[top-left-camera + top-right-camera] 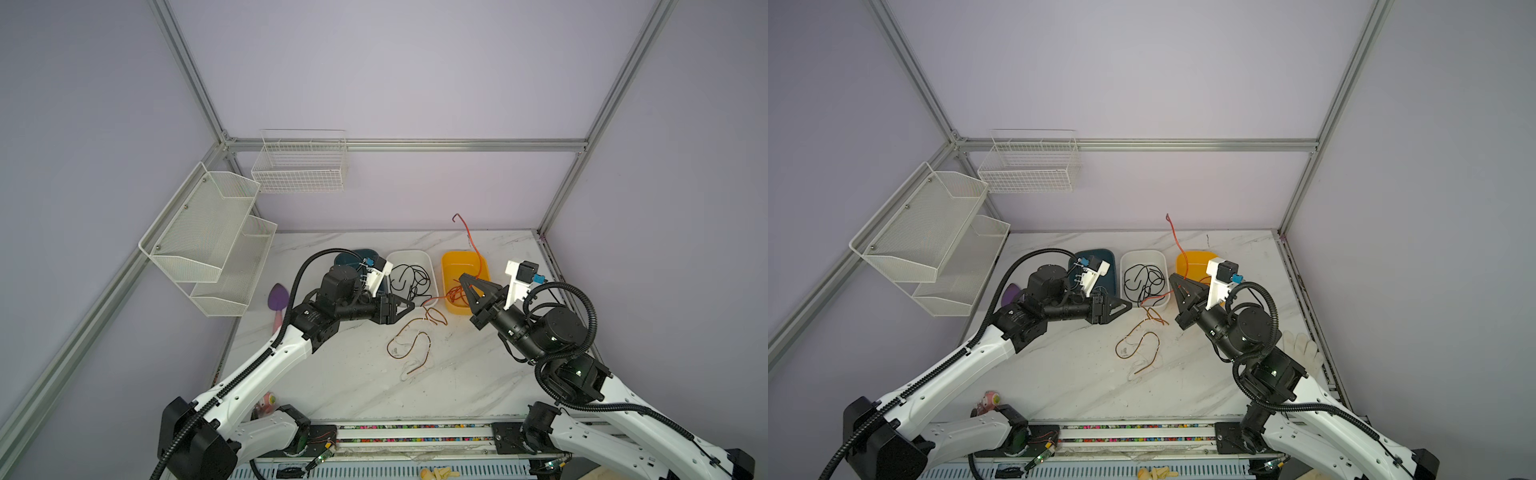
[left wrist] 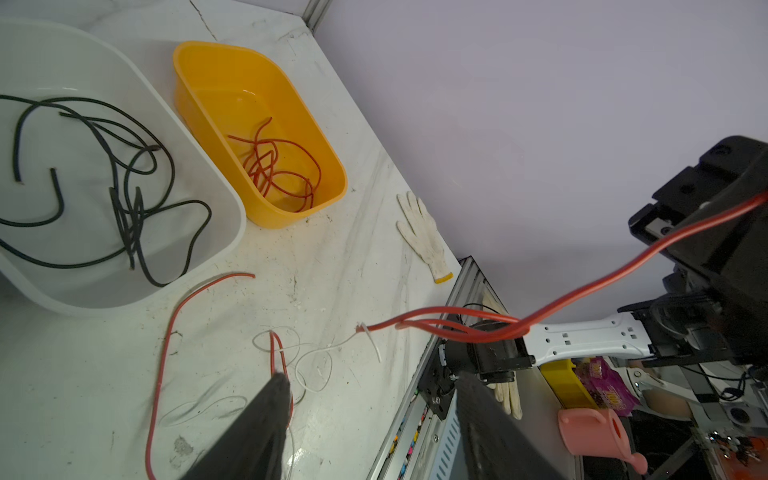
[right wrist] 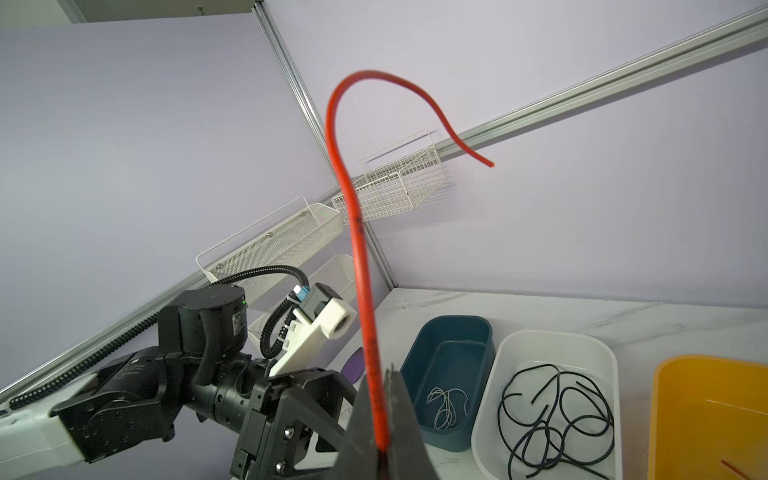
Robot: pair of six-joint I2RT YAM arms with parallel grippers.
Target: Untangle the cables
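Note:
My right gripper [image 3: 379, 376] is shut on a red cable [image 3: 357, 232] that rises from the jaws and curls over at its free end. In both top views this gripper [image 1: 463, 278] [image 1: 1173, 277] hangs over the yellow bin [image 1: 446, 259]. The same cable [image 2: 582, 286] sags down to a red loop [image 2: 166, 332] tangled with a thin white cable [image 2: 316, 357] on the table. My left gripper [image 2: 374, 415] [image 1: 409, 305] is open above that tangle, with nothing between its fingers. Black cables [image 2: 124, 187] lie in the white bin [image 1: 430, 266]. More red cables [image 2: 282, 174] lie in the yellow one.
A dark blue bin [image 3: 419, 365] holds thin white cables [image 3: 446, 405]. A white glove [image 2: 419, 232] lies near the table's right edge. A purple spatula [image 1: 277, 299] lies left of the left arm. Two wire baskets [image 1: 208, 232] [image 1: 299, 166] hang on the walls.

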